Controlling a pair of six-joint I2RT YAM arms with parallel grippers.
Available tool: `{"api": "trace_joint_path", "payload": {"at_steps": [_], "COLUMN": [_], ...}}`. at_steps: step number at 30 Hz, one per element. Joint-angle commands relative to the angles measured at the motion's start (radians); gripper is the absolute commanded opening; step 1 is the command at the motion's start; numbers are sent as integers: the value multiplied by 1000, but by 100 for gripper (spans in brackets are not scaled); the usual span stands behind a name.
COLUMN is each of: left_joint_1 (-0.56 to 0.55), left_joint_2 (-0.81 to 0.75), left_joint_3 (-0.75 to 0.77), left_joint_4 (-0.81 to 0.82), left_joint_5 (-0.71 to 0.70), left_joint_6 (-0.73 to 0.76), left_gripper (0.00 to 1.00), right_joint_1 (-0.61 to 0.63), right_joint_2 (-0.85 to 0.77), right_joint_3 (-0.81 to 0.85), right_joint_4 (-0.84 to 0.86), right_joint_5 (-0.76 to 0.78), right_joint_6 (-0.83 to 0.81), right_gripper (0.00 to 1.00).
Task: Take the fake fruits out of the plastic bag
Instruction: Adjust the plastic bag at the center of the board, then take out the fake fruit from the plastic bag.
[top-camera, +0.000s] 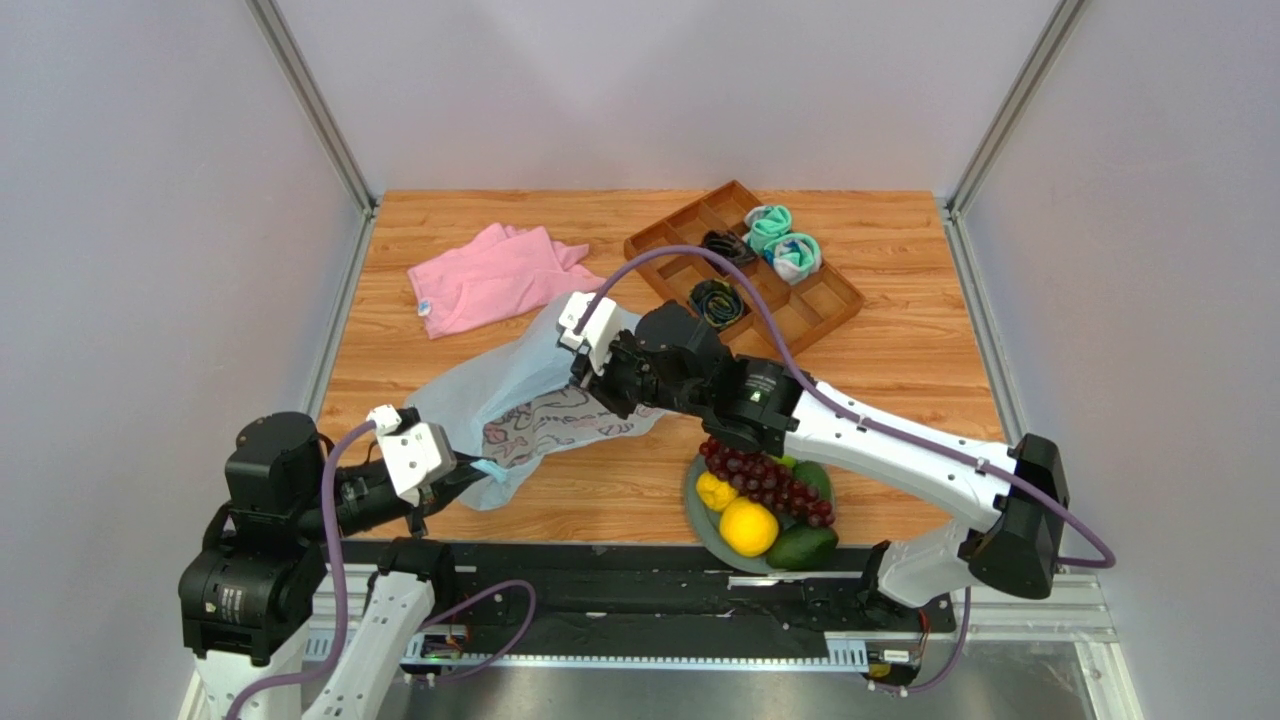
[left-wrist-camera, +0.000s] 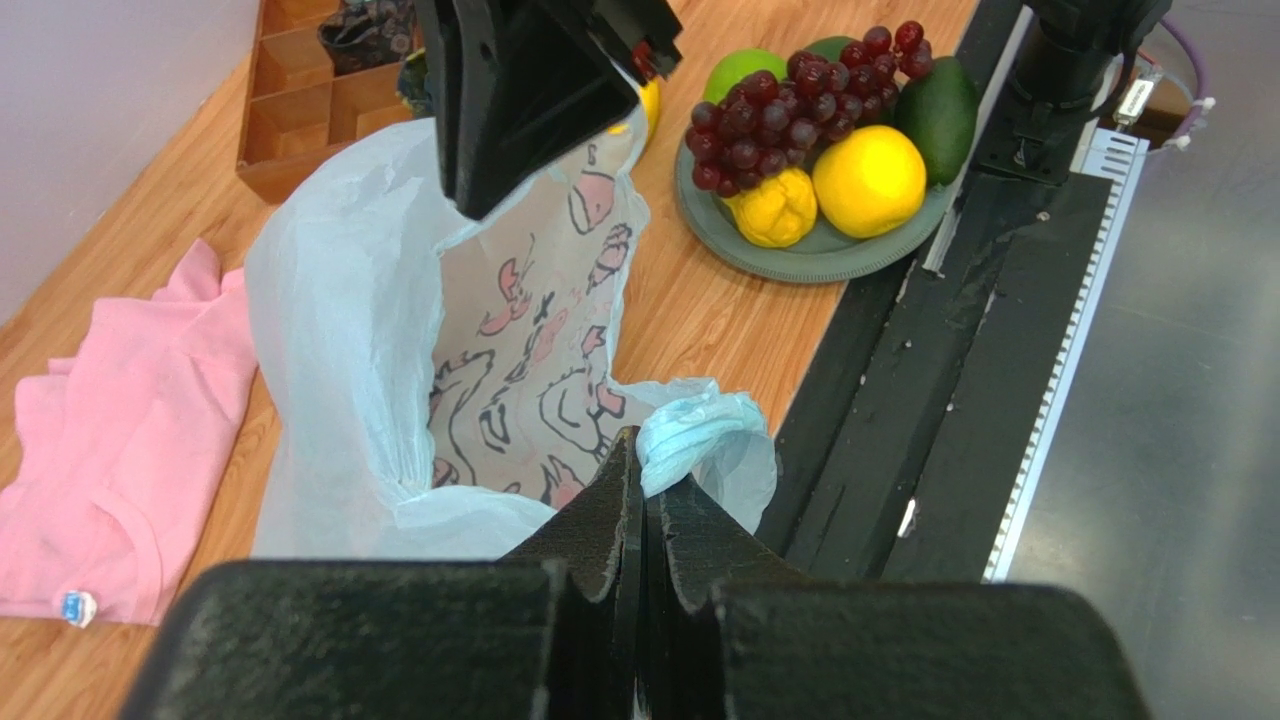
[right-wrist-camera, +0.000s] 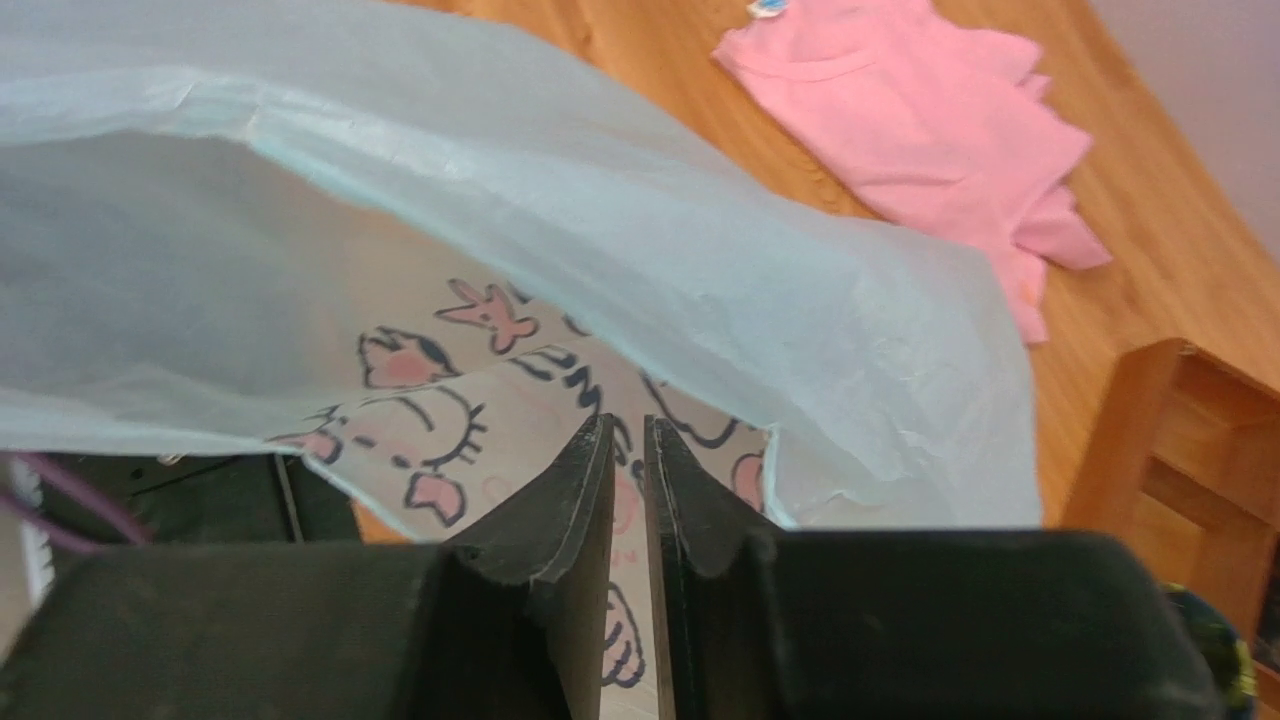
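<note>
- Plastic bag (top-camera: 496, 398) hangs open above the table (top-camera: 902, 360), left of centre toward the near edge. The fruits (top-camera: 759, 495) sit heaped on a plate (left-wrist-camera: 796, 267) by that edge.
- Left gripper (left-wrist-camera: 643, 477): jaws pressed together on the bag's handle (left-wrist-camera: 699, 435).
- Right gripper (right-wrist-camera: 628, 443), at the bag's mouth: jaws barely parted, holding nothing.
- Risk: the thin film may snag those fingers and drag, or the handle may slip free.
</note>
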Motion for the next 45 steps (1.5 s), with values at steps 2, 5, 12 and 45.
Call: {"api": "trace_joint_path", "payload": {"at_steps": [2, 5, 12, 45], "left_joint_1": [-2, -2, -2, -2], "left_joint_2": [6, 6, -23, -8], "left_joint_3": [-1, -1, 1, -42], "left_joint_4": [-17, -34, -79, -89], "left_joint_5": [40, 37, 23, 272], "left_joint_6": [-28, -20, 29, 144], "left_gripper": [0, 0, 0, 0], "right_joint_1": [-4, -4, -42, 1], "right_joint_2": [76, 159, 342, 935], "right_joint_3": [-56, -31, 101, 620], "right_joint_4": [-39, -35, -20, 80], "right_joint_5": [-143, -133, 4, -56], "right_joint_6": [82, 95, 254, 366], "right_gripper": [18, 18, 16, 100]}}
